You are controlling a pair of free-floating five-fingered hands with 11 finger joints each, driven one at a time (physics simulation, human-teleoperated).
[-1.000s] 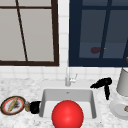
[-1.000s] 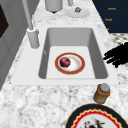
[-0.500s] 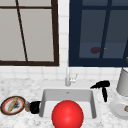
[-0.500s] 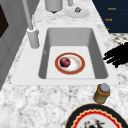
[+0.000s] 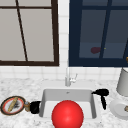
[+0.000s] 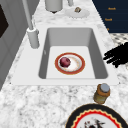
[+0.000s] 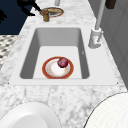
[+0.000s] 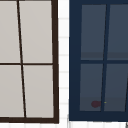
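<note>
A marbled stone counter (image 5: 20,86) runs along the wall, with a pale sink (image 6: 75,37) set into its middle. At the sink's twelve o'clock edge stands the tap (image 5: 68,78). Out at nine o'clock lies a patterned plate (image 5: 12,105) with a black rim and a red ring inside it, and a small brown jar (image 6: 102,93) stands just beside it, between plate and sink. Over at three o'clock sits a white plate (image 5: 119,108) with a small morsel on it; behind that, near the wall, stands a grey canister (image 5: 123,82).
</note>
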